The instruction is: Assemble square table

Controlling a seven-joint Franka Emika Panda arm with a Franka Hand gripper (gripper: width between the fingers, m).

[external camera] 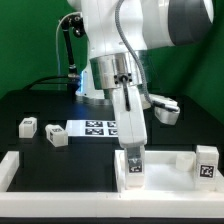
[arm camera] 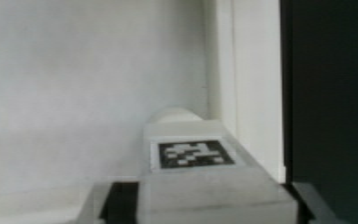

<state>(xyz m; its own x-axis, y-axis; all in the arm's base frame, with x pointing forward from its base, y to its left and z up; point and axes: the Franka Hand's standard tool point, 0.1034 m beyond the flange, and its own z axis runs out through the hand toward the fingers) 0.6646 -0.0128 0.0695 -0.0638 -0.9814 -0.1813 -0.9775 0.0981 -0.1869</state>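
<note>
Grips the held leg (external camera: 133,172) of the square table in the gripper (external camera: 133,160), jaws closed on it from both sides. In the wrist view, shows that leg squarely between the two dark fingers (arm camera: 114,208). Looks like a small white block, upright, with a black-and-white tag (arm camera: 194,152) on the face turned to the wrist camera. Hangs on the camera side of the marker board (external camera: 100,127), slightly toward the exterior view's right of it, low at one end of the table top (external camera: 165,168). Too blurred at the foot to tell whether resting on the top or just above it.

Shows the table top as a plain white plastic piece lying flat on the black work surface (external camera: 90,152), likewise on the camera side of the marker board and reaching off toward the exterior view's right of it. In the wrist view, fills most of the picture as a pale flat face, with a raised rim (arm camera: 247,70) along one edge and dark surface beyond.

Has a standing leg (external camera: 207,160) upright at the top's other end, well toward the exterior view's right of the marker board, tag facing the exterior camera.

Shows two loose legs on the exterior view's left of the marker board: the nearer leg (external camera: 57,136) just beside it and the outer leg (external camera: 28,126) farther out, apart from each other, both white and tagged.

Shows long white rails (external camera: 70,192) farther than the top toward the camera from the marker board.
</note>
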